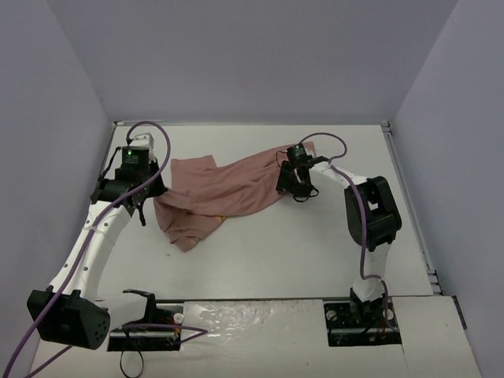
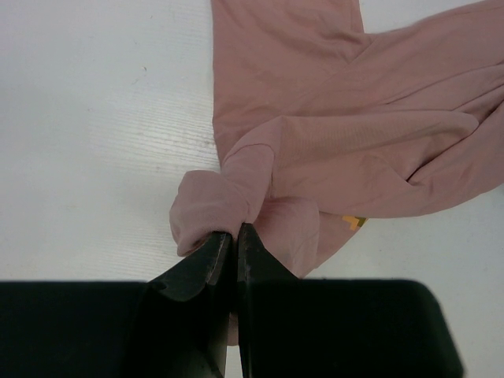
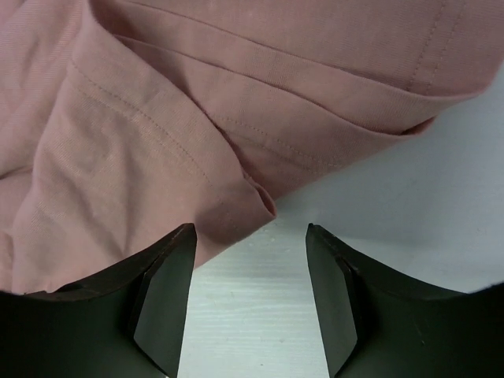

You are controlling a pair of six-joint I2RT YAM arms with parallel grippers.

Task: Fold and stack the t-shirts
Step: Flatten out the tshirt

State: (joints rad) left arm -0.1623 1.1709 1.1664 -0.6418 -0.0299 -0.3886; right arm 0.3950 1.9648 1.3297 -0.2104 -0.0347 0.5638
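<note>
The salmon-pink t-shirt (image 1: 224,193) lies crumpled across the middle of the white table. My left gripper (image 1: 151,189) is at its left edge, shut on a pinch of the cloth; the left wrist view shows the fabric (image 2: 331,118) bunched at the closed fingertips (image 2: 235,235). A bit of orange graphic (image 2: 352,221) peeks from under a fold. My right gripper (image 1: 294,187) is at the shirt's right end, open and empty. In the right wrist view its fingers (image 3: 169,272) straddle bare table just below a hemmed edge of the shirt (image 3: 197,134).
The table (image 1: 299,244) is walled by grey panels at the back and both sides. The arm bases and their black mounts (image 1: 362,315) stand at the near edge. A purple cable (image 1: 157,138) loops above the left wrist.
</note>
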